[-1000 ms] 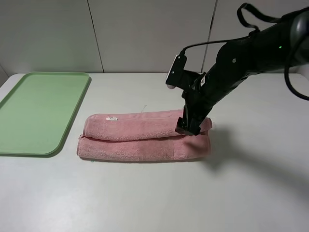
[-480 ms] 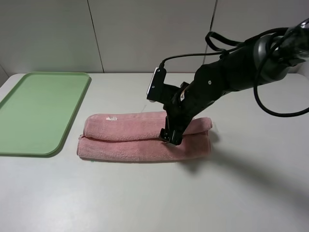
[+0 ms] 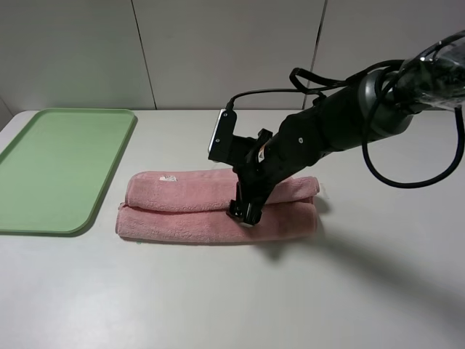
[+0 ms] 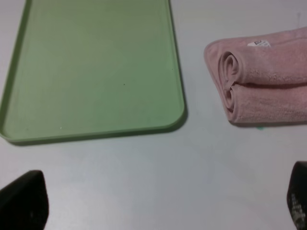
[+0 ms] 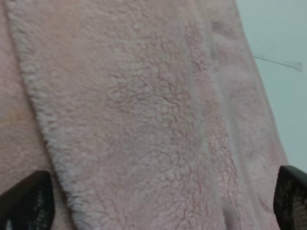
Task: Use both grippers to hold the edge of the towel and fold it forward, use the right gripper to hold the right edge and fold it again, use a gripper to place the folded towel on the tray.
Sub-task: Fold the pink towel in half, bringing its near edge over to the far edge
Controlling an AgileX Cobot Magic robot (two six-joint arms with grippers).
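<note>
— Where's the towel?
— Folded long on the tabletop; the tray lies just beside its end.
— Pincers?
— The right pincer, fingers spread, is at the towel's middle. The left pincer, also spread, hangs clear of the towel.

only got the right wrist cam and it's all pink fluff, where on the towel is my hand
observer: The right hand is low over the folded towel, near its middle along the line where the two layers meet, not at the right edge.
operator: how far off is the tray
observer: The tray lies to the left of the towel, with a strip of bare table between them and nothing on it.
operator: and the left hand
observer: The left hand is out of the high view. Its own camera shows its fingertips wide apart and holding nothing, above the table near the tray's corner.
</note>
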